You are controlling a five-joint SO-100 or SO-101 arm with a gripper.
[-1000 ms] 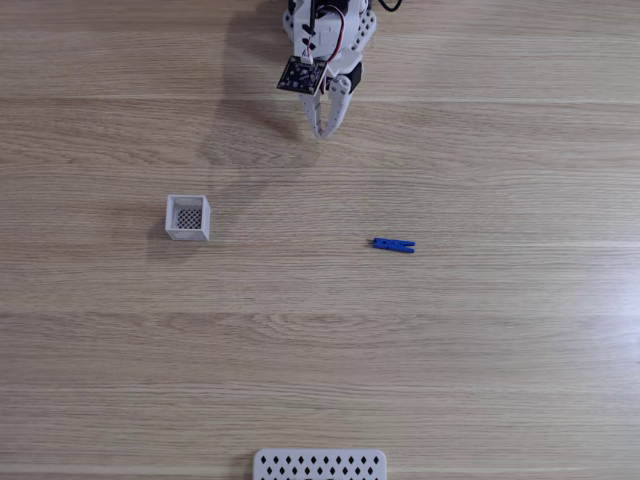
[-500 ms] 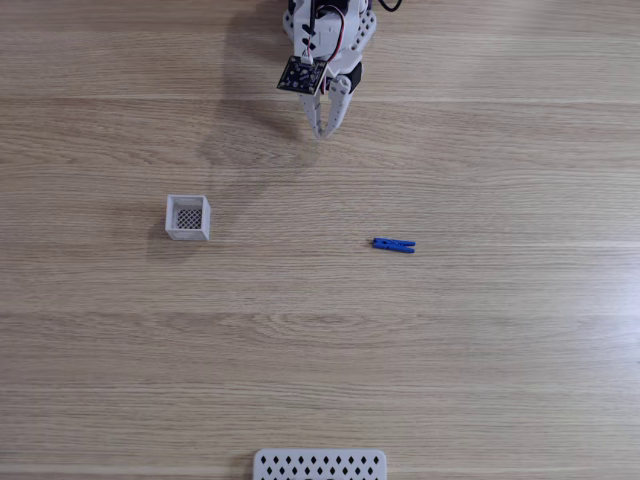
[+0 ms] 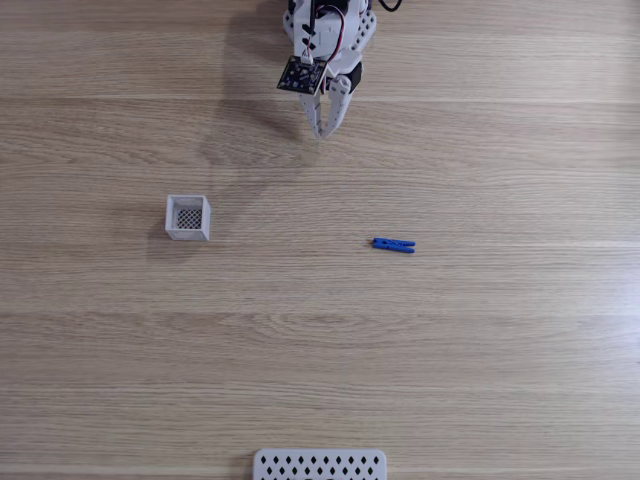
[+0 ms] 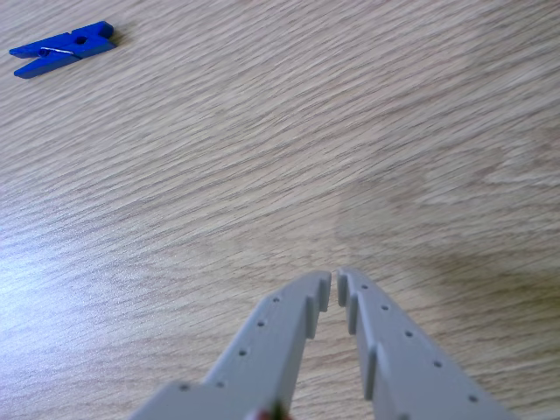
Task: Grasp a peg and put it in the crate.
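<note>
Fixed view from above: white two-finger gripper (image 3: pixel 322 130) at the top edge of the wood-grain table (image 3: pixel 480 340), fingers nearly together and empty; thin bright blue plastic peg (image 3: pixel 393 244) lies flat at centre-right, well apart from the small white square mesh-bottomed crate (image 3: pixel 188 217) at left.

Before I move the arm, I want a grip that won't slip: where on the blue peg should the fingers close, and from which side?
Grip the peg across its narrow width near mid-length, coming straight down from above. It lies flat on the table, long axis left-right in the fixed view, nothing beside it. The gripper, nearly closed, must likely open first.
</note>
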